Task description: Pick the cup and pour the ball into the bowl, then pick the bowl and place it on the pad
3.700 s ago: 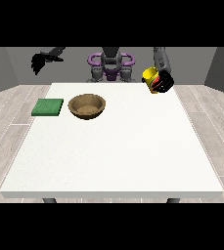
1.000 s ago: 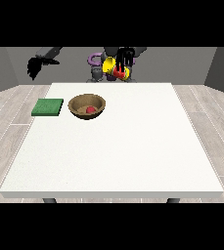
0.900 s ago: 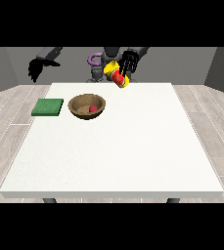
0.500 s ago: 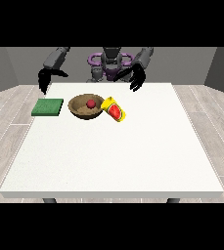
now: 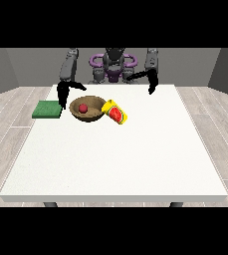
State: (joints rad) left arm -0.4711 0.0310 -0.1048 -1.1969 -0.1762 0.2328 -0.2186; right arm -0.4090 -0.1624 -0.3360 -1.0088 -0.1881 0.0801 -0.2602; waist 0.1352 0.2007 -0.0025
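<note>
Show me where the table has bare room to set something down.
Free: the whole near half of the table, and the right side below the hand at the view's right. Crowded: the far left, where pad, bowl and tipped cup sit in a row by the other hand.

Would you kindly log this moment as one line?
ball in bowl | cup on its side beside bowl | bowl not on pad

White table [image 5: 115, 159]; grey plank floor [image 5: 8, 109], seemingly wood.
</note>
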